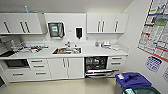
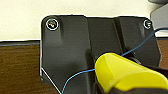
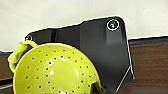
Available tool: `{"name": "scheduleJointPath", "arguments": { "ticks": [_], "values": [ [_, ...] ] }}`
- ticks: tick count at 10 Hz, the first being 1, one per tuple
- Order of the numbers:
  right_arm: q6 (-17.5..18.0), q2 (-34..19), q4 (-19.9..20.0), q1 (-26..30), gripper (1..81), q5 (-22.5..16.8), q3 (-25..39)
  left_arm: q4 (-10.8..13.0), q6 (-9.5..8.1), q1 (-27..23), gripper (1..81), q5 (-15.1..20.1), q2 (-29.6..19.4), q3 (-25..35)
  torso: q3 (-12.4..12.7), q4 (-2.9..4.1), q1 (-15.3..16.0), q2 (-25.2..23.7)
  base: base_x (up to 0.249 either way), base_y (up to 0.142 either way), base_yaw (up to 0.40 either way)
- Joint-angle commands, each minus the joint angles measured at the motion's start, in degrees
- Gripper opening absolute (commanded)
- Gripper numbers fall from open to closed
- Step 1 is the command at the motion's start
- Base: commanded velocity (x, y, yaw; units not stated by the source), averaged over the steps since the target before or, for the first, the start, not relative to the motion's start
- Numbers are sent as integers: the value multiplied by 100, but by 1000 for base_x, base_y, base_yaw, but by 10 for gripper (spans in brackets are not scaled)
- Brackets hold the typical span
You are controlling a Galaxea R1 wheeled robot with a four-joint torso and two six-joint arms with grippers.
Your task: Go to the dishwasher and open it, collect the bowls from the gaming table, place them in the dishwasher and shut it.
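Observation:
The dishwasher (image 1: 96, 65) sits under the counter, right of the sink. Its steel door (image 1: 98, 73) is folded down and the dark racks show inside. In the left wrist view a yellow-green bowl (image 2: 125, 72) hangs close up, off any surface, with my left gripper (image 2: 105, 88) shut on its lower edge. In the right wrist view a yellow-green bowl (image 3: 53, 72) with small holes and a loop handle is held the same way by my right gripper (image 3: 100, 88). The gaming table is out of view.
A blue-lidded bin (image 1: 132, 80) and a green-rimmed bin (image 1: 142, 90) stand at the near right, close to the dishwasher door. White cabinets (image 1: 66, 67) run along the counter with the sink (image 1: 67, 51). An oven (image 1: 16, 63) is at the left. Posters (image 1: 156, 30) cover the right wall.

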Motion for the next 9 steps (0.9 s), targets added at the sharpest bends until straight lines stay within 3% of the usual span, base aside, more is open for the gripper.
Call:
{"name": "scheduleJointPath", "arguments": {
  "ticks": [1,9],
  "values": [
    [-24,-86,-42,156,10,-340,-15,22,53,-101,10,461,21,47,0,0,2,2,113,0,0],
    [-24,-86,-51,165,10,-349,-15,22,53,-101,10,461,21,47,0,0,-7,-2,114,0,0]
  ]
}}
